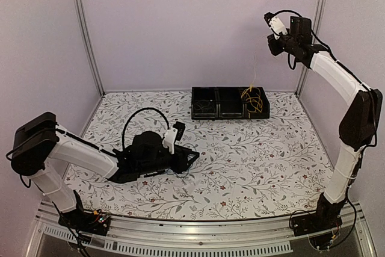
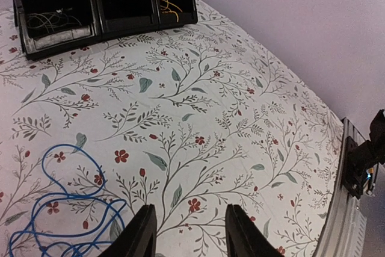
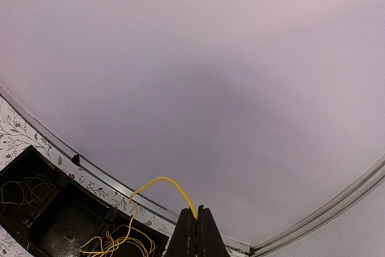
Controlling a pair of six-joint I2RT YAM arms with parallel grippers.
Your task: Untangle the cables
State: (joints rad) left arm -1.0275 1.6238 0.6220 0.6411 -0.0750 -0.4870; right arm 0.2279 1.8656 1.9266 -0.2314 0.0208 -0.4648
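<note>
My right gripper (image 3: 197, 210) is shut on the end of a yellow cable (image 3: 157, 180). The cable arcs down into the right compartment of a black tray (image 3: 45, 224), where the rest lies in loops. In the top view this gripper (image 1: 268, 17) is raised high near the back right wall, above the yellow loops (image 1: 252, 99). My left gripper (image 2: 189, 224) is open and empty, low over the table. A blue cable (image 2: 54, 209) lies in loose loops just left of its left finger (image 2: 141, 233). Thin whitish and dark cables (image 2: 51, 21) lie in the tray's left compartment.
The black three-compartment tray (image 1: 216, 114) stands at the back middle of the floral tablecloth (image 1: 271, 161); its middle compartment looks empty. Purple walls with metal posts (image 1: 84, 28) enclose the table. My left arm (image 1: 90, 157) lies low across the left side.
</note>
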